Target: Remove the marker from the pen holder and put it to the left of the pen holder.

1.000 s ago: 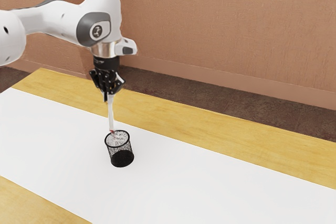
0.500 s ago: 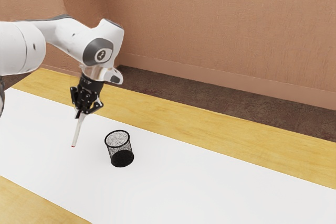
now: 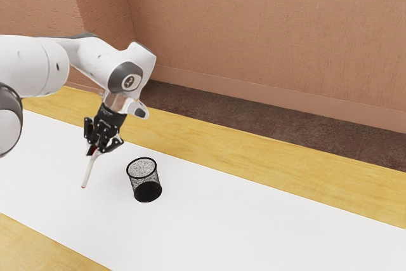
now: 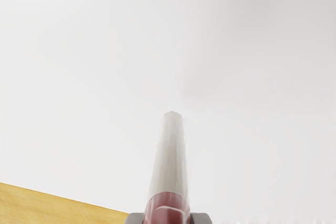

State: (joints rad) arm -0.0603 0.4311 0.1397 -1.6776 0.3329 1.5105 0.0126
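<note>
A white marker (image 3: 88, 171) with a red end hangs at a slant in the grip of a robot's black gripper (image 3: 94, 151), outside the pen holder and off to its side, toward the exterior view's left. The fingers are closed on the marker's red end; in the wrist view, grey pads (image 4: 135, 218) press it from two sides while the pale barrel reaches out beyond them. The barrel's free end points down at the white runner (image 3: 222, 220), apart from the holder; whether it touches the runner cannot be told.

Just beside the marker, the black mesh pen holder (image 3: 148, 192) stands upright on the runner, closer to the runner's far long edge than to its near one. Its round mouth faces up, and speckled mesh shows through the opening above a solid dark base. The gripper is outside the container as well, tilted and higher than its rim.

The runner lies across a yellow wooden table (image 3: 273, 160), whose grain shows along both of the runner's long edges. The white arm (image 3: 95, 58) bends in from the exterior view's left, over the table. Past the table's far edge lie a dark brown floor (image 3: 254, 118) and a textured, tan-pink wall (image 3: 266, 30).
</note>
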